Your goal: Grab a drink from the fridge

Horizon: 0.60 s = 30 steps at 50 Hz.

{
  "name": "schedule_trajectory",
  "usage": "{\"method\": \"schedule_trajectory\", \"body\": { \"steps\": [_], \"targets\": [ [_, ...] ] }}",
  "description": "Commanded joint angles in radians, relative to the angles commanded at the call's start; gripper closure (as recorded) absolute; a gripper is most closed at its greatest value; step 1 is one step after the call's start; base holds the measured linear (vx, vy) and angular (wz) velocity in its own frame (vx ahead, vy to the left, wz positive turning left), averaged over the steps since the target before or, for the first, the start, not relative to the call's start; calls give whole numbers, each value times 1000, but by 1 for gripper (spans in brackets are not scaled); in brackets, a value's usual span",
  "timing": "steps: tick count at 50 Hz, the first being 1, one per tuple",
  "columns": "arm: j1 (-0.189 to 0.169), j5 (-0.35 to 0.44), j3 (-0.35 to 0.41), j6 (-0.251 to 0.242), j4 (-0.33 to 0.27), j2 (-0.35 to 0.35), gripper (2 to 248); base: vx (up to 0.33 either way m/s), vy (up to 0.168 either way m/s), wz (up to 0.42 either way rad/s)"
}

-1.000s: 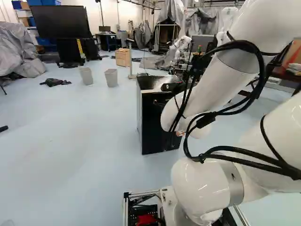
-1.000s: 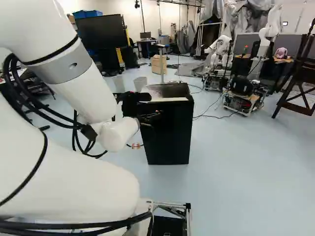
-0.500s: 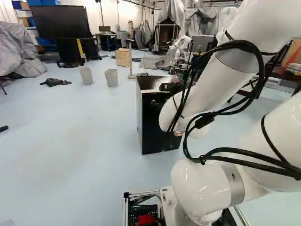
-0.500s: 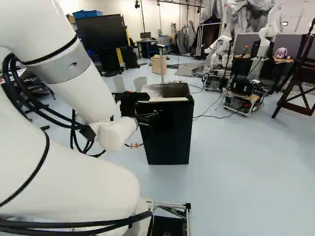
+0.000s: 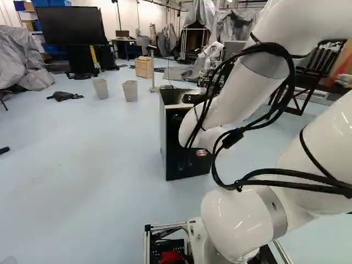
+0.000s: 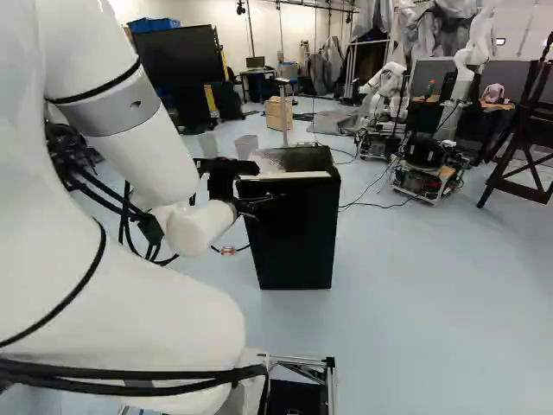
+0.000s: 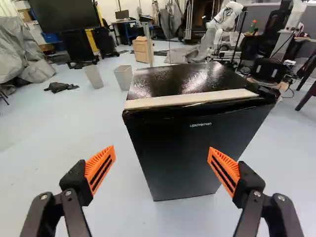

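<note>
In the right base view my gripper [image 6: 257, 204] shows small and dark in front of the black fridge [image 6: 298, 233]. Seen from the wrist, the gripper [image 7: 162, 152] stands open, its orange pads [image 7: 99, 167] wide apart with nothing held. The fridge [image 7: 192, 143] is ahead of the fingers, its front door closed and a pale strip [image 7: 192, 98] along the top front edge. The left base view shows the fridge [image 5: 170, 143] partly behind my arm. No drink is visible; the fridge's inside is hidden.
Two grey bins [image 7: 123, 77] stand beyond the fridge, near a wooden drawer cabinet [image 7: 143, 51]. A large screen [image 5: 71, 25] is farther back. Another robot [image 6: 384, 91] and a wheeled cart [image 6: 423, 177] stand behind to the right. A dark wooden frame [image 6: 527, 164] is at the far right.
My arm has shifted leftward in both base views, its upper links most clearly, and the wrist end has drawn slightly away from the fridge in the right base view. The base and fridge have not moved.
</note>
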Motion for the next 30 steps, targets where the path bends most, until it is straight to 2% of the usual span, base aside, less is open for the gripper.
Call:
{"method": "schedule_trajectory", "body": {
  "steps": [30],
  "targets": [
    [123, 0, -20, 0, 219, -23, 3, 0, 0, 0]
  ]
}}
